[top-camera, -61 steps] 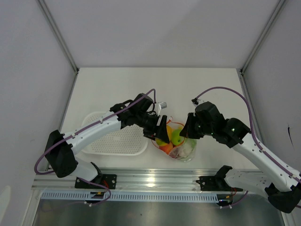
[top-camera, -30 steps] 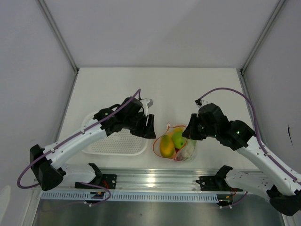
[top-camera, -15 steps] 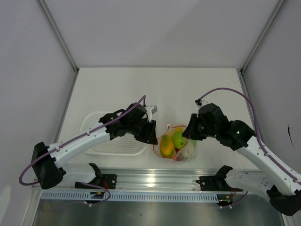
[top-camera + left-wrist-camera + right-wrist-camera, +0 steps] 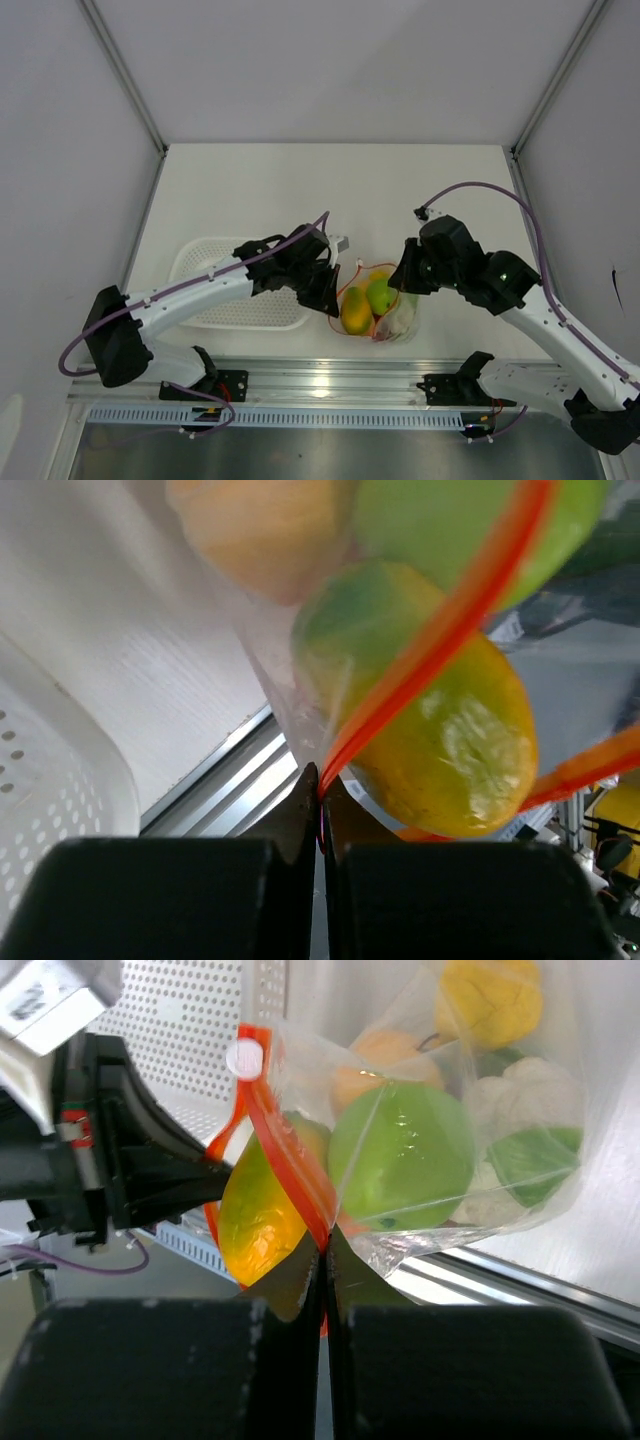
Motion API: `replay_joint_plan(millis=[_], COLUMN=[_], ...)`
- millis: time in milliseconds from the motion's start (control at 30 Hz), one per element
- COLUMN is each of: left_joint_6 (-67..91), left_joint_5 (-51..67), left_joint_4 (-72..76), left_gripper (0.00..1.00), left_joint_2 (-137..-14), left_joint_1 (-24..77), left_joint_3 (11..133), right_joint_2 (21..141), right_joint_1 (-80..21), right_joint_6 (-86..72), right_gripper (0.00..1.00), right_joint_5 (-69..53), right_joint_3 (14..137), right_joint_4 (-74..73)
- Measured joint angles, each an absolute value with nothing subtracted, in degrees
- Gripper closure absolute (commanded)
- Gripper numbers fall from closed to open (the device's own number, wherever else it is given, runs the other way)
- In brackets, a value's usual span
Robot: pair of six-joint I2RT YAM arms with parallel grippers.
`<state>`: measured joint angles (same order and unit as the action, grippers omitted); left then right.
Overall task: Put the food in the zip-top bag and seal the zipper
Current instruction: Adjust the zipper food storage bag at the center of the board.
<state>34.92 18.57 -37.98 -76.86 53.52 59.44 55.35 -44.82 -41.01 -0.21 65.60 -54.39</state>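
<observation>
Both the left pincer [image 4: 320, 798] and the right pincer [image 4: 325, 1250] are pinched shut on the zipper [image 4: 290, 1175] of the zip-top bag [image 4: 400, 322], lower centre overhead, food [image 4: 380, 295] inside; sealing seems in hand, next needing the strip pressed closed along its length.

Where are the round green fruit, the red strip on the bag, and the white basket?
round green fruit [image 4: 400, 1155]: right wrist view, the middle of its shiny skin.
red strip [image 4: 290, 1175]: right wrist view, halfway along the slanting stretch.
white basket [image 4: 255, 310]: top view, its holed floor near the front rim.
</observation>
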Motion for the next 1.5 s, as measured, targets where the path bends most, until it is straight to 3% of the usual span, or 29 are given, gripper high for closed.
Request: replay_joint_plan(millis=[367, 567, 667, 800, 1033, 1233, 1367, 1500], left_joint_6=[33.6, 34.2, 34.5, 34.6, 35.6, 37.7, 38.1, 38.0], left_joint_5=[25.6, 27.1, 26.1, 25.3, 24.3, 24.4, 23.6, 22.6], left_joint_4=[-40.6, -37.4, -37.5, -40.1, -40.8, -36.9, -37.2, -39.7], left_gripper=[0.99, 0.99, 0.99, 0.99, 0.99, 1.0, 0.99, 0.99], left_joint_2=[-77.8, -77.3, -83.0, -85.8, -76.3, -71.3, -78.8, -83.6], left_joint_1=[53.6, 54.0, 54.0, 54.0, 54.1, 54.1, 53.9, 53.7], left_joint_3=[82.9, 74.2, 70.7, 70.9, 79.7, 74.0, 70.3, 71.4], right_joint_2=[56.9, 49.6, 53.1, 60.1, 55.5, 48.9, 54.4, 59.6], right_joint_1=[-43.0, -42.4, -40.8, -39.8, -39.7, -39.6, -39.3, -38.9], right_joint_6=[-37.5, -38.1, -37.8, -36.5, -35.7, -36.9, -37.0, -36.2], right_gripper=[1.0, 1.0, 1.0, 1.0, 1.0, 1.0, 1.0, 1.0], right_joint_5=[8.9, 7.4, 5.9, 6.1, 5.6, 3.3, 2.9, 3.6], right_joint_3=[82.8, 71.0, 64.3, 66.4, 82.7, 73.1, 64.1, 65.1], right_joint_4=[-64.1, -59.0, -58.1, -59.4, -61.3, -57.5, -56.4, -58.0])
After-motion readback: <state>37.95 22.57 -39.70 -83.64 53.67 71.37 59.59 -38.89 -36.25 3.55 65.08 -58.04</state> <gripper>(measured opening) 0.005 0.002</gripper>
